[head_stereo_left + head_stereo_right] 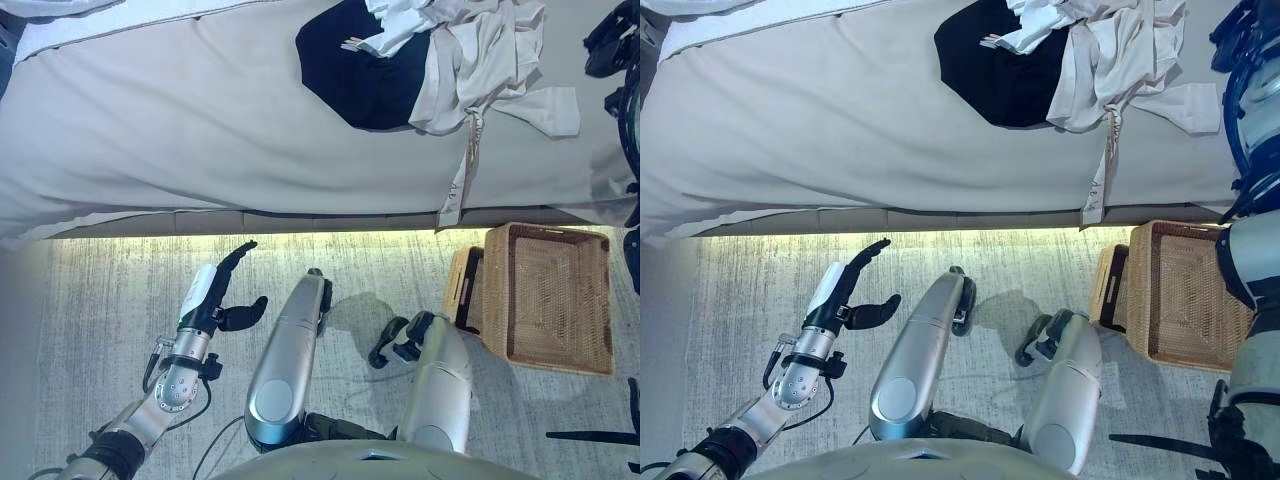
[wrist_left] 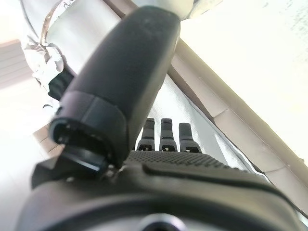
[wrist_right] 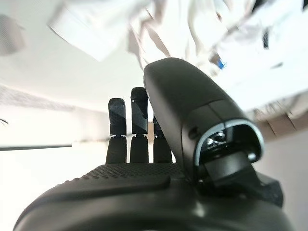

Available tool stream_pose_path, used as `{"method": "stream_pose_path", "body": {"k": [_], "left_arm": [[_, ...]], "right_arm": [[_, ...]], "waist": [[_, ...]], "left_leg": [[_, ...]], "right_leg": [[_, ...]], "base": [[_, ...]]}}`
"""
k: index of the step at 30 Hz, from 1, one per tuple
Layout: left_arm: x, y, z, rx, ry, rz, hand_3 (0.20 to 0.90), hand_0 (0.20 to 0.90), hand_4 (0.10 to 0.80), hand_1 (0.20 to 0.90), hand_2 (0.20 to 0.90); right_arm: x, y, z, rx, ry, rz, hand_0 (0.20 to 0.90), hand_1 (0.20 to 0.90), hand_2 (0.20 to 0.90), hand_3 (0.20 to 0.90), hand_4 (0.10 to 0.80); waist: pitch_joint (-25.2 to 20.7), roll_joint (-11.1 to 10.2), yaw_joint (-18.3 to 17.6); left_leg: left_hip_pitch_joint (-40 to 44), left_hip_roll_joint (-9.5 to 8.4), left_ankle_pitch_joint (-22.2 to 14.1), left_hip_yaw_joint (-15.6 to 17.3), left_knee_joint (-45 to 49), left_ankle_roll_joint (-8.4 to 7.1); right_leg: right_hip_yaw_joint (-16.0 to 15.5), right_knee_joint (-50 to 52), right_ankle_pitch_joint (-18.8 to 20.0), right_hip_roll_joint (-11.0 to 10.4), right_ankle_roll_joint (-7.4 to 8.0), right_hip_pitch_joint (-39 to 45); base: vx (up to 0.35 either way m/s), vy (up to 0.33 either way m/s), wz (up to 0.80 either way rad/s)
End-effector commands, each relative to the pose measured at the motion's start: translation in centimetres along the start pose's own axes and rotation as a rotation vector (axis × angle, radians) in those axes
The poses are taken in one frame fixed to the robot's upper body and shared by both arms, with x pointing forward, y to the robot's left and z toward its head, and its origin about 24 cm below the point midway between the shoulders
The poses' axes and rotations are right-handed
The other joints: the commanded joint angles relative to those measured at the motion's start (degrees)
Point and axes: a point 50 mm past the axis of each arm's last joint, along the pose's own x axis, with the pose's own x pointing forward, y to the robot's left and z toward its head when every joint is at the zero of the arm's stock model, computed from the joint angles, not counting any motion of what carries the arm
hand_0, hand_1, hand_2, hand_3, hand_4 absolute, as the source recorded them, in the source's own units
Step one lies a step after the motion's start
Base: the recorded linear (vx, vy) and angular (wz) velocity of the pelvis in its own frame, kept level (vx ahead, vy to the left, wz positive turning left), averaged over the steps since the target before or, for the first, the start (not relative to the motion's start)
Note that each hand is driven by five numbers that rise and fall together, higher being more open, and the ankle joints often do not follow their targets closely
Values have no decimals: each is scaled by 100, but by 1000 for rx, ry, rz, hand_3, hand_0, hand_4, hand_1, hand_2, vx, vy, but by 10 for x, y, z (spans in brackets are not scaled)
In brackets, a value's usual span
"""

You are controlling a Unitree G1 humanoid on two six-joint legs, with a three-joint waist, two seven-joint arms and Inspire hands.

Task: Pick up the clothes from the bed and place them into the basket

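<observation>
A pile of white and cream clothes (image 1: pixel 480 60) lies on the grey bed (image 1: pixel 180 130) at its far right, partly over a black garment (image 1: pixel 365 75). One pale strip (image 1: pixel 455 190) hangs over the bed's edge. A wicker basket (image 1: pixel 497 290) stands on the floor below the pile and shows nothing inside. My right hand (image 1: pixel 608 40) hovers at the right edge beside the clothes, its fingers (image 3: pixel 137 125) bent and holding nothing. My left hand (image 1: pixel 215 295) is held over the floor at the lower left, open, with its fingers (image 2: pixel 166 137) straight.
The carpeted floor (image 1: pixel 100 300) runs along the front of the bed. A flat brown and black thing (image 1: pixel 463 290) leans on the basket's left side. White bedding (image 1: pixel 90 25) lies at the bed's far left.
</observation>
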Motion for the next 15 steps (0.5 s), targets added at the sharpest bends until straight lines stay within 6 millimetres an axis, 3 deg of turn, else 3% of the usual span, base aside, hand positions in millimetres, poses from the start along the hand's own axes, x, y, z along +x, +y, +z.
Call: {"method": "stream_pose_path", "body": {"k": [1, 5, 6, 10, 15], "left_arm": [[-4, 6, -9, 26, 49, 86, 900, 900, 800, 900, 900], [-7, -7, -30, 106, 201, 32, 900, 900, 800, 900, 900], [-8, -11, -36, 121, 248, 5, 900, 900, 800, 900, 900], [-21, -25, -56, 163, 402, -95, 900, 900, 800, 900, 900], [-43, -35, -79, 192, 605, -169, 900, 900, 800, 900, 900]], "right_arm": [[-2, 5, 6, 49, -74, -25, 900, 900, 900, 900, 800], [-12, 52, 0, 171, -55, 73, 900, 900, 900, 900, 800], [-16, 64, -1, 209, -60, 98, 900, 900, 900, 900, 800], [-34, 108, -8, 274, -69, 165, 900, 900, 900, 900, 800], [-71, 159, -20, 251, -87, 292, 900, 900, 900, 900, 800]], "waist": [[-685, -85, 6], [-915, -197, -71], [-1009, -220, -111], [-1297, -287, -295], [-1811, -346, -668]], "left_leg": [[315, 33, 580, 23, -1055, -86], [1081, 4, 775, 11, -2037, -185], [1252, 11, 1025, 40, -2414, -175], [1889, 51, 1195, 94, -3163, -236], [2929, 94, 1429, 351, -4409, -337]], "right_leg": [[-234, -594, 729, 136, 5, 266], [-293, -1432, 855, 208, 86, 1009], [-373, -1822, 1065, 245, 41, 1205], [-379, -2750, 1276, 400, 135, 1866], [-301, -4217, 1571, 765, 327, 2808]], "base": [[-47, -30, -9], [23, -31, -8], [22, -15, -8], [91, -27, -9], [110, -44, -13]]}}
